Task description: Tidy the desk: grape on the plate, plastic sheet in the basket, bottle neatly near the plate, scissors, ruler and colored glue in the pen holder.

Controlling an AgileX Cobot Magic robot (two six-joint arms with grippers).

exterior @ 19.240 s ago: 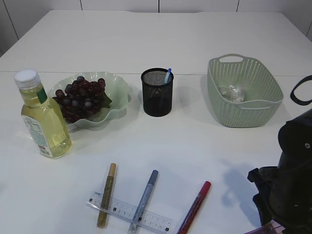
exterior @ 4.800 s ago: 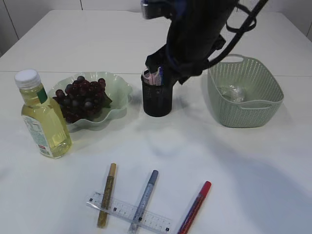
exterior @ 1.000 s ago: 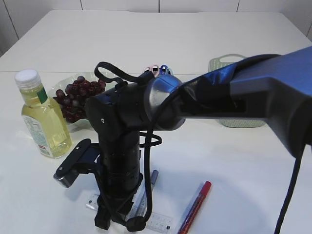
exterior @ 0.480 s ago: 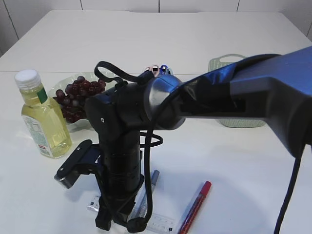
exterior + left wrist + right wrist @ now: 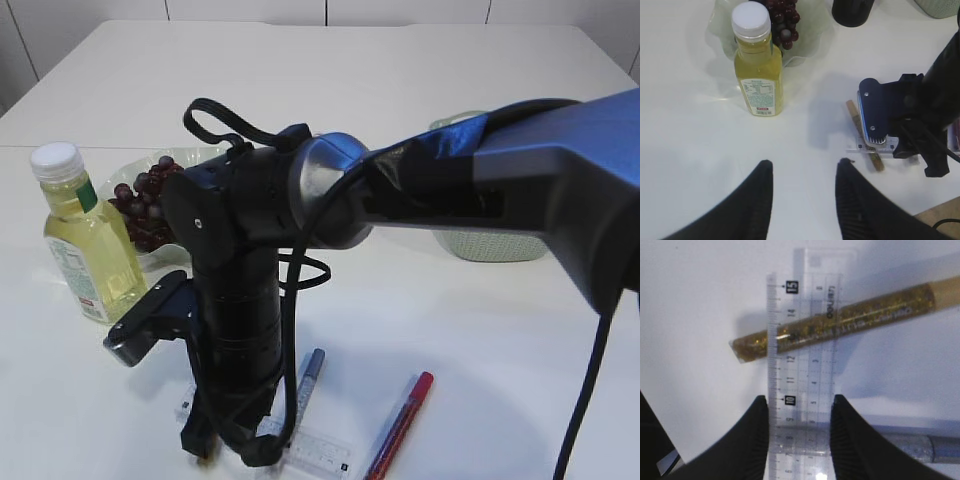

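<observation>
R arm (image 5: pixel 240 300) vertical, end effector (image 5: pixel 799 432) straddling ruler (image 5: pixel 802 365)

ruler (image 5: pixel 802 370): numerals 15 and 10 legible; bottle (image 5: pixel 759 75) label unreadable.

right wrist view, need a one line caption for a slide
Right gripper with its fingers on either edge of the clear ruler, which lies across the gold glitter glue and a silver one.
</observation>
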